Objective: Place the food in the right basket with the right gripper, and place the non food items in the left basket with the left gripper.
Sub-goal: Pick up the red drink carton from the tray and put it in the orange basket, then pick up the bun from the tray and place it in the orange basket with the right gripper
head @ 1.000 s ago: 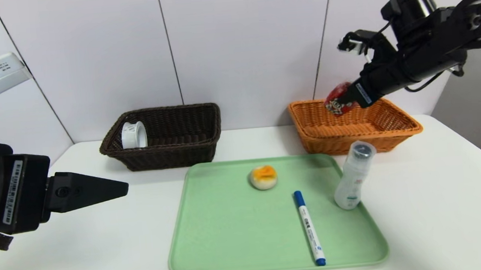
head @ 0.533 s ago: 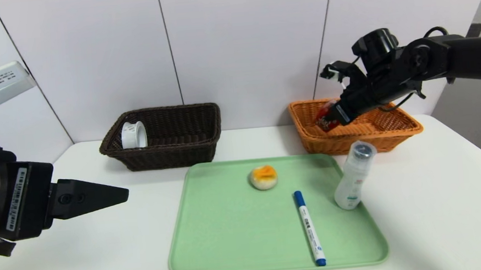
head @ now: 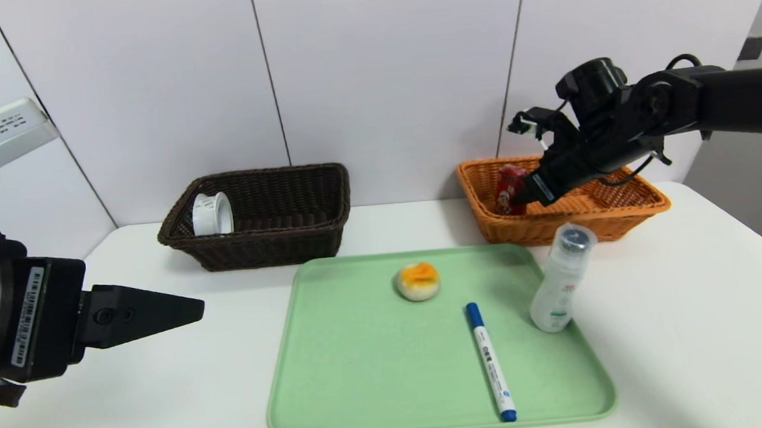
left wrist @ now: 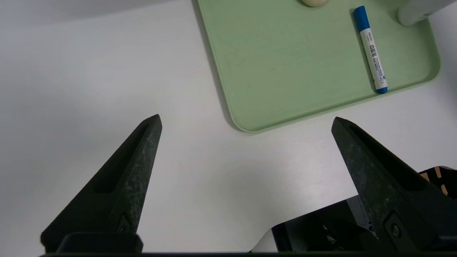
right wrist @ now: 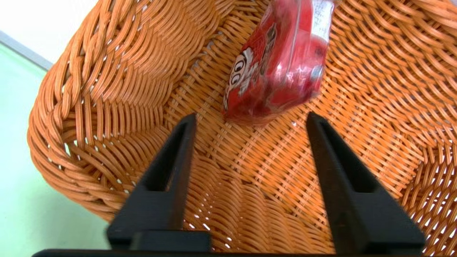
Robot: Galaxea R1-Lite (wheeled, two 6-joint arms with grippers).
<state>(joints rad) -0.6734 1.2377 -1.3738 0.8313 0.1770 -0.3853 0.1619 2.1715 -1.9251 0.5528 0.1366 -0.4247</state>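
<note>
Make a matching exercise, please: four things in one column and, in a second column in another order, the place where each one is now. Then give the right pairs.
Things:
1. tape roll
2. red carton
3. marker
4. left gripper

Places:
A. lying flat on the green tray
B. inside the orange basket
C. above the bare table, beside the tray
D. inside the dark brown basket

Pairs: 1-D, 2-B, 3-A, 4-C
</note>
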